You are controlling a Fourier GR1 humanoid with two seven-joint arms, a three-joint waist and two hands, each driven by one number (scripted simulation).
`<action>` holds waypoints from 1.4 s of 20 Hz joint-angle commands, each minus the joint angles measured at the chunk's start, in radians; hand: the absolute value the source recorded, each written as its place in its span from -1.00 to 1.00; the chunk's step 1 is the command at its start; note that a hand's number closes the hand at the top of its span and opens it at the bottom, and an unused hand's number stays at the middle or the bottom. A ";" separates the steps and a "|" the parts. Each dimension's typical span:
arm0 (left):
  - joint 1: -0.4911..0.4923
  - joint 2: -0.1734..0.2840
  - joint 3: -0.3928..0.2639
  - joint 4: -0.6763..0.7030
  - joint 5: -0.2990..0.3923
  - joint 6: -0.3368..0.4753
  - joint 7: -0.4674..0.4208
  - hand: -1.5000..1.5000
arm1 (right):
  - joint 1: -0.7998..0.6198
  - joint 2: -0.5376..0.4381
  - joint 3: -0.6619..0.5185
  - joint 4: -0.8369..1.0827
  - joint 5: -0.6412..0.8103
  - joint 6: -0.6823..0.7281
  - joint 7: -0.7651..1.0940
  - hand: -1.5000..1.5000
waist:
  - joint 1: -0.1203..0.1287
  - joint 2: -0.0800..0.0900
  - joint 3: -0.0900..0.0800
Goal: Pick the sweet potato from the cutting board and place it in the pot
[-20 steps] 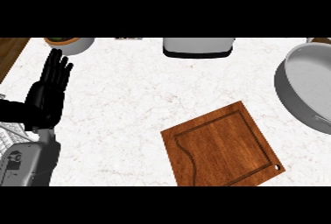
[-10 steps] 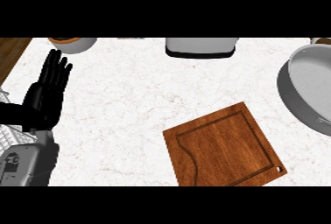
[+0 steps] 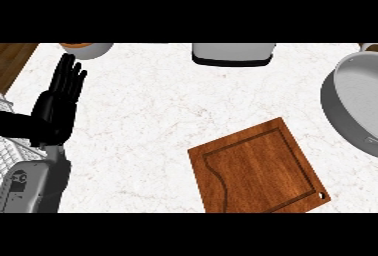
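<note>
Robot hand (image 3: 57, 102), left, resting open and empty; cutting board (image 3: 255, 170) lower right of it, bare; pot (image 3: 353, 102) far right; sweet potato unseen, none showing in the pot, so confirm next.

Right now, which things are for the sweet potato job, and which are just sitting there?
For the job: the wooden cutting board, with no sweet potato showing on it; the grey pot at the right edge.

Just sitting there: the white container at the back; the small bowl at the back left. The left hand rests open at the left, fingers up.
</note>
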 commanded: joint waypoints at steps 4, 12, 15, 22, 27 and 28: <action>0.035 -0.038 -0.036 -0.065 -0.024 0.029 0.014 0.00 | -0.052 0.002 0.030 0.219 0.006 0.085 -0.130 -1.00 | 0.005 0.000 0.001; 0.028 -0.001 -0.001 -0.019 -0.012 -0.008 -0.003 0.00 | -0.136 -0.023 -0.099 0.270 -0.156 0.199 -0.288 -1.00 | -0.012 -0.004 0.000; -0.016 -0.027 -0.013 0.023 -0.042 0.029 -0.012 0.00 | -0.172 -0.020 -0.148 0.300 -0.212 0.219 -0.211 -1.00 | -0.019 -0.003 0.000; -0.025 -0.005 0.003 -0.003 -0.014 -0.001 0.013 0.00 | -0.189 -0.132 -0.268 0.384 -0.336 0.336 -0.152 -1.00 | -0.002 0.005 0.002; 0.003 -0.009 -0.002 -0.048 -0.009 0.001 0.038 0.00 | -0.142 -0.221 -0.334 0.403 -0.409 0.425 -0.169 -1.00 | 0.001 0.004 0.003; 0.019 -0.017 -0.003 -0.033 -0.014 0.001 0.011 0.00 | -0.126 -0.223 -0.355 0.409 -0.429 0.421 -0.182 -1.00 | 0.000 0.006 0.004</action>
